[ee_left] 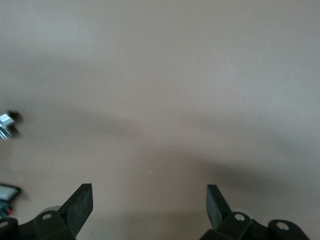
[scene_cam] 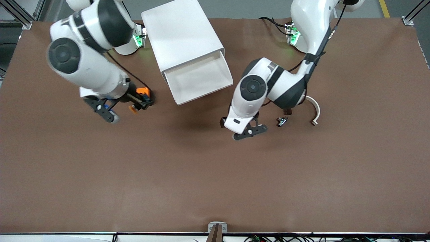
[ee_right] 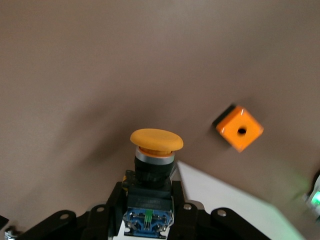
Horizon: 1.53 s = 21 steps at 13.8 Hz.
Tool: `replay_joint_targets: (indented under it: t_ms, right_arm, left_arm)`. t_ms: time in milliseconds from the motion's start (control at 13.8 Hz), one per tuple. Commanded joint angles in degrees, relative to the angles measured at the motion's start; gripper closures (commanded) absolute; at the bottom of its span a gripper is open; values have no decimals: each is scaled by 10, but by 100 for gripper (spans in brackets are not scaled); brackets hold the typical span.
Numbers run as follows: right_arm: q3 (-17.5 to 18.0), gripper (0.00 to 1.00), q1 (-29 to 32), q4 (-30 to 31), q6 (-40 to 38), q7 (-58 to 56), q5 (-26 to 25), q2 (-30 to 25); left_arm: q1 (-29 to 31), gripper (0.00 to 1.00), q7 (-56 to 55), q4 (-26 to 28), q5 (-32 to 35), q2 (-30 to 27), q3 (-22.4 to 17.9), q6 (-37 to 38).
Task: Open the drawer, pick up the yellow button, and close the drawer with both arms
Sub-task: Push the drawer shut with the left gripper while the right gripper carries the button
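The white cabinet [scene_cam: 183, 33] stands at the robots' edge of the table. Its top drawer [scene_cam: 198, 79] is pulled out and looks empty. My right gripper [scene_cam: 142, 102] is shut on the button [ee_right: 152, 165], held above the table beside the cabinet, toward the right arm's end. The right wrist view shows the button's orange-yellow cap, black body and blue rear end between the fingers [ee_right: 187, 210]. In the front view its cap [scene_cam: 133, 108] and a little of its blue rear end show. My left gripper [scene_cam: 248, 129] is open and empty over bare table, nearer the front camera than the drawer; its fingers [ee_left: 80, 205] stand wide apart.
An orange square box with a hole [ee_right: 240, 129] lies on the table just under my right gripper [scene_cam: 143, 90]. A small metal part [scene_cam: 282, 121] and a white curved piece [scene_cam: 315, 112] lie beside my left arm. The metal part also shows in the left wrist view [ee_left: 7, 123].
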<state>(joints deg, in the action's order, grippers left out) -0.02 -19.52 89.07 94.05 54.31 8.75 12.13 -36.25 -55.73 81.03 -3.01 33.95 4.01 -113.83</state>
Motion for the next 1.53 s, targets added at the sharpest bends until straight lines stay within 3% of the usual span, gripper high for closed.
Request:
replay_joint_targets:
  t_ms: [0,291,727,1018,1455]
  right_arm:
    - [10,99,69,-2,-9,-130,-14,2]
    - [10,99,160,-2,0,-362,-65,18]
    - [10,99,248,-2,96,-562,-96,93]
    - [10,99,275,-1,163,-620,-97,162]
    - [11,99,292,-4,273,-648,-93,257]
  left_arm:
    - [-20,0,-48,9,-9,-4,7,-3]
    - [-22,0,-114,8,-9,-6,59,22]
    - [-22,0,-181,9,-22,-5,129,83]
    - [-27,0,-203,9,-49,0,153,103]
    - [-55,0,-226,10,-53,13,155,103]
